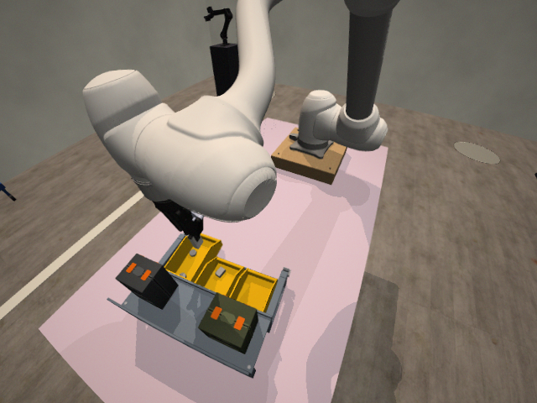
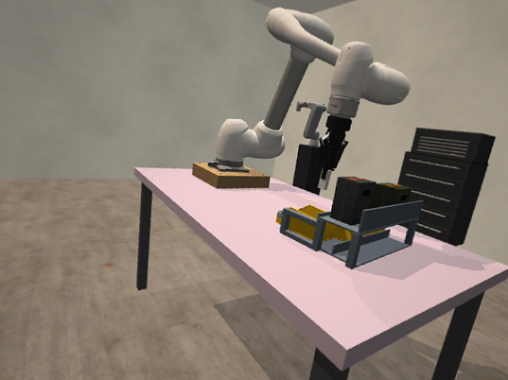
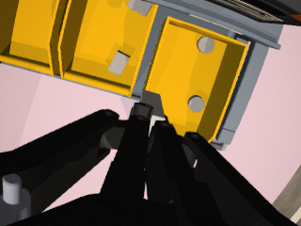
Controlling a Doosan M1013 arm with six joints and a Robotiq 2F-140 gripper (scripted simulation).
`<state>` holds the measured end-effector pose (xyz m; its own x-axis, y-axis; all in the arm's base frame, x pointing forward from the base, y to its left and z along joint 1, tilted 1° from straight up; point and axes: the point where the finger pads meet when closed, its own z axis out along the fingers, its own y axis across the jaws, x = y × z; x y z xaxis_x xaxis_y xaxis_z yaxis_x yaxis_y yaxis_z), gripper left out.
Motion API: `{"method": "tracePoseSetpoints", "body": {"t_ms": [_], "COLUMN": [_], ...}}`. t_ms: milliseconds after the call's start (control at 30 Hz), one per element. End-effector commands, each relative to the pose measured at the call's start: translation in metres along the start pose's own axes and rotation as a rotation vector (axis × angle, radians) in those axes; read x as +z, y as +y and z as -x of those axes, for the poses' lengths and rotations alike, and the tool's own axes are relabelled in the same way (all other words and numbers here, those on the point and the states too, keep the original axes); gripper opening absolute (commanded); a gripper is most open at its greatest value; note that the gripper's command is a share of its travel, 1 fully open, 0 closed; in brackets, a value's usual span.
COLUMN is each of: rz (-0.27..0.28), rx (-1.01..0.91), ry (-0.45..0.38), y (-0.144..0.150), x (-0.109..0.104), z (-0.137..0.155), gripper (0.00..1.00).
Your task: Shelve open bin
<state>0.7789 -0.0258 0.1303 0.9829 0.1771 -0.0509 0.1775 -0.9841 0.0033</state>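
The yellow bin with two round grey parts stands at the end of the row on the grey shelf, open front out. Its front end sticks out farther than its neighbours' and looks raised; its exact seating at the lip is hidden. The middle bin, holding grey parts, and the empty-looking far bin look level. My gripper is shut and empty, above the end bin's front inner corner.
A dark case and an olive case stand on the shelf's upper board, behind the bins. The dark case rises close to the end bin's rear. The shelf stands on the pink table.
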Motion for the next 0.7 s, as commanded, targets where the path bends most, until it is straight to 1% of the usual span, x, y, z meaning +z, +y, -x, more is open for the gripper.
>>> {"method": "tracePoseSetpoints", "body": {"t_ms": [0,500,600,667], "rz": [0.000,0.000,0.000,-0.001], "rx": [0.000,-0.004,-0.051,-0.125], "ry": [0.000,0.000,0.002,0.006], "y": [0.0000,0.0001,0.0020,0.0049], "x": [-0.0002,-0.0001,0.0009,0.0024], "z": [0.0000,0.0003,0.0037,0.0090], "gripper": [0.00,0.00,0.00,0.00]}}
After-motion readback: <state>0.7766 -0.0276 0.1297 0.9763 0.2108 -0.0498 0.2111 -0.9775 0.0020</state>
